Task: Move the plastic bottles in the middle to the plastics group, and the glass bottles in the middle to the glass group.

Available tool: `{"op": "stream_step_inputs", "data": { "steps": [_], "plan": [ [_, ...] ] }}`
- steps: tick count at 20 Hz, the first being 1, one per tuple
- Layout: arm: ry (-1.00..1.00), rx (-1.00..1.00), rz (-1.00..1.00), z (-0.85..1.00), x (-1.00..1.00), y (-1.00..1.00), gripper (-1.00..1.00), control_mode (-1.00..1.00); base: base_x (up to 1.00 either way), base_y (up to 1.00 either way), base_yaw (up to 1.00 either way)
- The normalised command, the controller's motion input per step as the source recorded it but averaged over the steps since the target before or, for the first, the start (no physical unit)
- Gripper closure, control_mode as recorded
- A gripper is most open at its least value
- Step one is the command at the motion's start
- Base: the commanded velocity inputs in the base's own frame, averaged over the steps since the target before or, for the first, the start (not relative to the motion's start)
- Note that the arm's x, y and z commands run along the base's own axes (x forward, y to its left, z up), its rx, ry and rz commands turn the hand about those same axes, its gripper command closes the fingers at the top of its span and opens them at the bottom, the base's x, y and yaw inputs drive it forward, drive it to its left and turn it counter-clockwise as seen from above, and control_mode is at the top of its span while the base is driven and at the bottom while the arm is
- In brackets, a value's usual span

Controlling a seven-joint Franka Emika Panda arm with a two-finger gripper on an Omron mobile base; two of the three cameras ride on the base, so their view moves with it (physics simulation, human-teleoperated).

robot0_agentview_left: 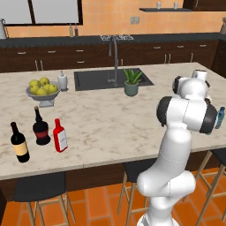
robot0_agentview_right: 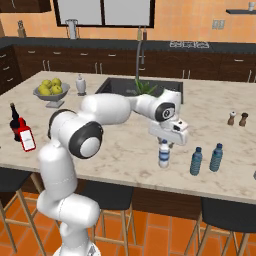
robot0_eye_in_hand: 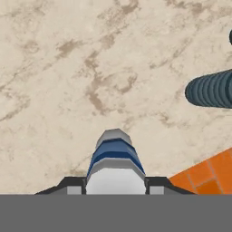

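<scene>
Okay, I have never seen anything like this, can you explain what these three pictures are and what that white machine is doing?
It is a white robot arm in a rendered kitchen. Two pictures come from cameras behind it, left and right; the third looks along its claw. On the marble counter stand two dark wine bottles with a red bottle beside them, a bowl of lemons, a small plant and two small blue bottles. The claw is closed around a whitish bottle with a blue label, standing near those blue ones.
</scene>
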Motion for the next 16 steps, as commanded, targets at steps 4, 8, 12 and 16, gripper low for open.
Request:
{"op": "stream_step_inputs", "data": {
  "steps": [4, 8, 12, 16],
  "plan": [
    [-0.02, 0.0, -0.28, -0.14, 0.0, -0.5, 1.0, -1.0, 0.0, 0.0, 0.0],
    [-0.03, 0.0, -0.27, -0.24, 0.0, -0.41, 1.0, -1.0, 0.0, 0.0, 0.0],
    [0.0, 0.0, -0.26, -0.13, 0.0, -0.41, 1.0, -1.0, 0.0, 0.0, 0.0],
    [0.0, 0.0, -0.22, 0.0, -0.01, -0.46, 1.0, -1.0, 0.0, 0.0, 0.0]
  ]
}}
